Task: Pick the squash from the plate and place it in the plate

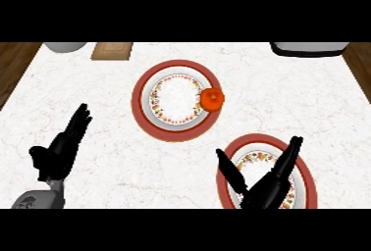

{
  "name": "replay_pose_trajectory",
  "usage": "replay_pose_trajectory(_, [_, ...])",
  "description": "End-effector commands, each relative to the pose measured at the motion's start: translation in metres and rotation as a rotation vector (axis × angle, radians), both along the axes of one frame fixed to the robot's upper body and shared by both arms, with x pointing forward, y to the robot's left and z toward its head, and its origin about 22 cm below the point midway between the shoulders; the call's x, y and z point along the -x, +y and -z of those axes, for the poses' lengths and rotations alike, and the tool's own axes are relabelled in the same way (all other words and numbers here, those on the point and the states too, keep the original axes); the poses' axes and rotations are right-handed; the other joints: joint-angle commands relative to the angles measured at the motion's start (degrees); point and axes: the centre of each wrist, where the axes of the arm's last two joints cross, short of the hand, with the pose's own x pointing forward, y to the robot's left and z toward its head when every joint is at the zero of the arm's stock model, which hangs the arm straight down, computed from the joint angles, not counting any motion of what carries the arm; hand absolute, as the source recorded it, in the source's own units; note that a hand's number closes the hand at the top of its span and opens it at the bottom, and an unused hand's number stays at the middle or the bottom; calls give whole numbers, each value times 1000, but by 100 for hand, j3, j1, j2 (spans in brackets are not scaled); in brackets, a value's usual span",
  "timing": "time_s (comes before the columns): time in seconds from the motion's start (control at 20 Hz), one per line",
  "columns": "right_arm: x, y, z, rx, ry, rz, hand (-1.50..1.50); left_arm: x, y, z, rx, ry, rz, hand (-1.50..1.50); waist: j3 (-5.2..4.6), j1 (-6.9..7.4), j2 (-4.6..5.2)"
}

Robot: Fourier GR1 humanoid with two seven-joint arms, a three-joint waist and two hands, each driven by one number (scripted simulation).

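Head view shows the orange squash (212, 99) sitting on the right rim of the far plate (174, 125). Over the near plate (308, 171), the right hand (270, 186) spreads empty, fingers and thumb straight. At left, the left hand (62, 147) rests with fingers extended.

Your left hand (62, 147) shows at the lower left, fingers straight and pointing up and slightly right, thumb out to the side, grey forearm below it. Your right hand (270, 184) sits lower right, open, fingers and thumb spread in a V.
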Motion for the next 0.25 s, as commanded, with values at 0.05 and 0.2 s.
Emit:
replay_pose_trajectory(0.05, [27,3,24,-134,-33,31,-150,-4,1,6,6,-7,-7,0,-3,-42,16])
replay_pose_trajectory(0.2, [35,-1,30,-98,-18,52,-150,-1,-3,-20,-8,-13,-4,0,1,-10,3])
